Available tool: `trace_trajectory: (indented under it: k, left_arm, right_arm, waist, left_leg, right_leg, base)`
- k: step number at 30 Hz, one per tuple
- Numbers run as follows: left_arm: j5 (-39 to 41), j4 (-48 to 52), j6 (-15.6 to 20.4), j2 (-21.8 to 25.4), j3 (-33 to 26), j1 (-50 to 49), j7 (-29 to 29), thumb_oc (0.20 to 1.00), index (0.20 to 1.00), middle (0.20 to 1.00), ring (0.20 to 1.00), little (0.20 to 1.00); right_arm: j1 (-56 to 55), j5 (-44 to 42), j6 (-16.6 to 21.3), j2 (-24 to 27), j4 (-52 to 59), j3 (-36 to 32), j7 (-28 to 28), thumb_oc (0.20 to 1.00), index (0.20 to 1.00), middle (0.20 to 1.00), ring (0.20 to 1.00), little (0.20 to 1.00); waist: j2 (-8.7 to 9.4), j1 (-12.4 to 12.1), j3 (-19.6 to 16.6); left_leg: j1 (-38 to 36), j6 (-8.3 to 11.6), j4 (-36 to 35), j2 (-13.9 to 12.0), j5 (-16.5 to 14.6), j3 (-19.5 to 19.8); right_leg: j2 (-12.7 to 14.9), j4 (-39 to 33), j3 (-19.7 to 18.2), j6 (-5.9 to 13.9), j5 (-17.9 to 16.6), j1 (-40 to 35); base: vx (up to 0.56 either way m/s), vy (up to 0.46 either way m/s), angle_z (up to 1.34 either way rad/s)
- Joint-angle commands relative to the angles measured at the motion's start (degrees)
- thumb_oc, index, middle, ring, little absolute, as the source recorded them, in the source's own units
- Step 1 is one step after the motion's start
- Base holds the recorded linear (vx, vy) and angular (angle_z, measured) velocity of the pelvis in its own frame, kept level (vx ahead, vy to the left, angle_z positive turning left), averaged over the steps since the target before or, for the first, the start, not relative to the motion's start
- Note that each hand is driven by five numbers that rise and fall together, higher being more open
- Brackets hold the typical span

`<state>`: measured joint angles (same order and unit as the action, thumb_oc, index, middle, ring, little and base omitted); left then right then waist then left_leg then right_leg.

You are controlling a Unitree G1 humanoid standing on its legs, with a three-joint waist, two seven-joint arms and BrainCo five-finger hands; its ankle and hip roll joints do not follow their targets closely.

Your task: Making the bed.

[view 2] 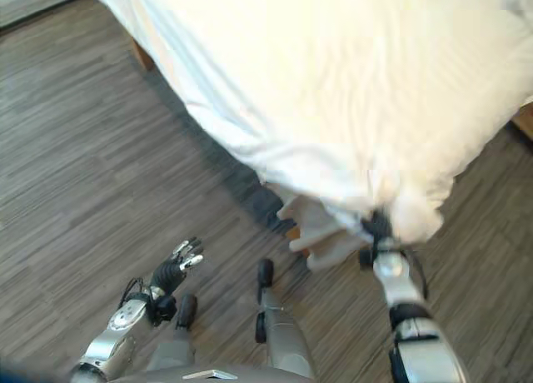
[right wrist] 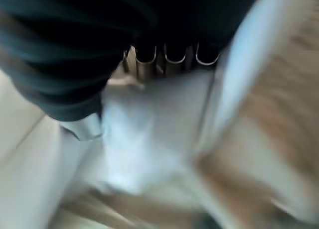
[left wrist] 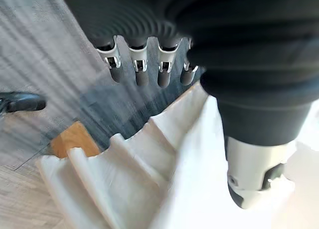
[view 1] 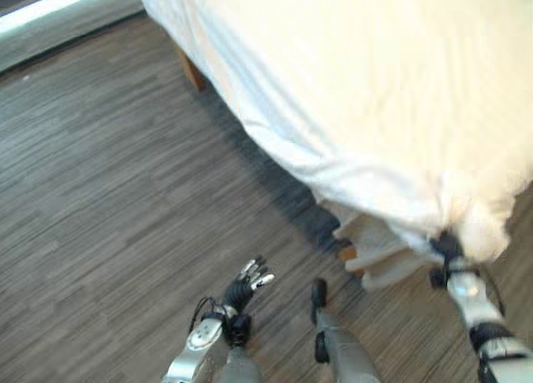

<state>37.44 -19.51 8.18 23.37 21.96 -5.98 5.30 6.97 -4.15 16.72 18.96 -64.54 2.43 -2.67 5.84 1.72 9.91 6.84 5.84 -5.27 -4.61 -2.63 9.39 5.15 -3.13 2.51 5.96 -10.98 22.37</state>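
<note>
From the left eye view, the white duvet (view 1: 366, 92) is lying over the bed with the right hand (view 1: 447, 248) bunching its corner, while in the left wrist view the left hand (left wrist: 149, 64) is hanging spread above the floor (left wrist: 45, 50).

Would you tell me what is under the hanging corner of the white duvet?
Under the duvet corner, folds of a white sheet and a wooden bed leg show above the floor. The mattress is covered.
</note>
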Motion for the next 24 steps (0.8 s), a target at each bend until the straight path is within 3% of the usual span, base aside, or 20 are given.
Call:
trace_trajectory:
  k: [1, 2, 3, 12, 20, 22, 24]
  left_arm:
    - [-0.1, 1.8, 1.0, -2.9, -4.5, 2.2, 2.8, 1.000, 1.000, 1.000, 1.000, 1.000]
    - [0.0, 2.1, 0.9, -2.8, -4.7, 1.8, 3.2, 1.000, 1.000, 1.000, 1.000, 1.000]
    - [-0.1, 2.0, 0.8, -2.8, -4.8, 1.4, 3.5, 1.000, 1.000, 1.000, 1.000, 1.000]
    - [0.5, 0.7, -1.4, -2.9, -4.9, -0.4, 7.1, 1.000, 1.000, 1.000, 1.000, 1.000]
    - [-0.5, 3.0, -2.8, -0.6, -5.1, -0.6, 10.1, 1.000, 1.000, 1.000, 1.000, 1.000]
    - [-0.8, 2.9, -2.9, -0.4, -5.3, -0.9, 10.1, 1.000, 1.000, 1.000, 1.000, 1.000]
    - [-1.1, 2.8, -2.7, -0.3, -5.2, -0.7, 9.4, 1.000, 1.000, 1.000, 1.000, 1.000]
  right_arm:
    - [-12.6, -2.7, -13.5, 2.4, -16.2, -0.4, 1.5, 0.539, 0.539, 0.539, 0.539, 0.539]
    - [-13.2, -2.0, -14.2, 1.8, -17.2, 0.2, 2.3, 0.893, 0.893, 0.893, 0.893, 0.893]
    - [-13.5, -1.5, -14.6, 1.4, -17.8, 0.8, 3.0, 1.000, 1.000, 1.000, 1.000, 1.000]
    - [-14.0, -5.5, -17.3, 2.4, -21.7, -1.5, 8.8, 1.000, 1.000, 1.000, 1.000, 1.000]
    - [-19.3, 1.0, -21.6, 7.4, -26.4, -3.0, 15.8, 1.000, 1.000, 1.000, 1.000, 1.000]
    - [-20.0, 2.0, -21.2, 9.4, -26.9, -4.6, 14.5, 1.000, 1.000, 1.000, 1.000, 1.000]
    - [-17.9, 0.1, -19.3, 13.9, -26.8, -8.0, 9.5, 1.000, 1.000, 1.000, 1.000, 1.000]
  waist:
    - [-6.51, 4.6, 5.2]
    - [-6.69, 4.7, 4.7]
    - [-6.84, 4.7, 4.2]
    - [-7.64, 5.0, -0.8]
    - [-6.64, 5.5, -3.8]
    - [-6.29, 5.5, -4.1]
    - [-6.01, 5.5, -4.2]
  left_leg:
    - [-4.4, -1.84, 0.3, -1.3, 2.8, -0.4]
    - [-5.0, -1.90, 0.3, -1.2, 2.6, -0.5]
    - [-5.5, -1.95, 0.3, -1.2, 2.4, -0.7]
    - [-9.4, -2.23, 0.3, -1.4, 1.5, -1.4]
    - [-10.8, -2.18, 0.3, -1.4, 0.9, -1.6]
    - [-11.0, -2.22, 0.3, -1.3, 0.8, -1.8]
    - [-11.1, -2.29, 0.3, -1.3, 0.4, -2.2]
  right_leg:
    - [0.3, 6.2, -1.5, 1.25, 4.0, -1.0]
    - [0.3, 6.1, -1.7, 1.24, 4.1, -1.4]
    - [0.3, 6.1, -1.9, 1.23, 4.2, -1.9]
    - [0.2, 4.5, -2.4, 1.47, 4.5, -6.6]
    - [0.5, 2.7, -2.3, 1.88, 3.9, -9.1]
    - [0.4, 2.5, -2.3, 1.99, 3.7, -9.6]
    - [0.5, 2.1, -2.7, 2.14, 3.4, -9.8]
  base:
    - [0.05, 0.077, -0.09]
    - [0.02, 0.052, -0.15]
    - [0.01, 0.045, -0.16]
    - [0.03, 0.011, -0.08]
    - [0.02, -0.002, -0.08]
    - [0.00, 0.001, -0.02]
    - [-0.01, 0.015, -0.16]
